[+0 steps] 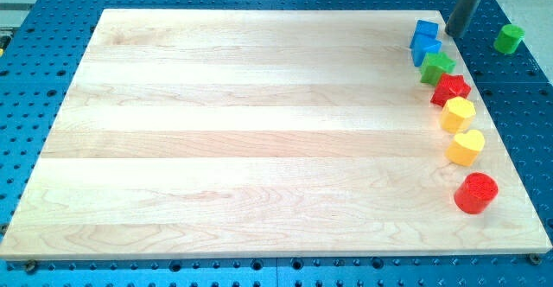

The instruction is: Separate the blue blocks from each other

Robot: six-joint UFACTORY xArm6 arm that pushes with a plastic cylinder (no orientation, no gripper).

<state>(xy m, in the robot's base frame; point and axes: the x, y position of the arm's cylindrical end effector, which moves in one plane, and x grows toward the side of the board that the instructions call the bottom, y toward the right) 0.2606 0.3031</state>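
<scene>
Two blue blocks touch each other near the board's top right corner: the upper blue block (424,32) and the lower blue block (425,50), shapes unclear. My tip (451,33) is just right of the upper blue block, at the board's edge, very close to it. A green star-like block (437,66) touches the lower blue block from below right.
Down the right edge stand a red star-like block (450,88), a yellow hexagonal block (458,113), a yellow heart block (466,147) and a red cylinder (476,192). A green cylinder (509,38) lies off the wooden board (259,131), on the blue perforated table.
</scene>
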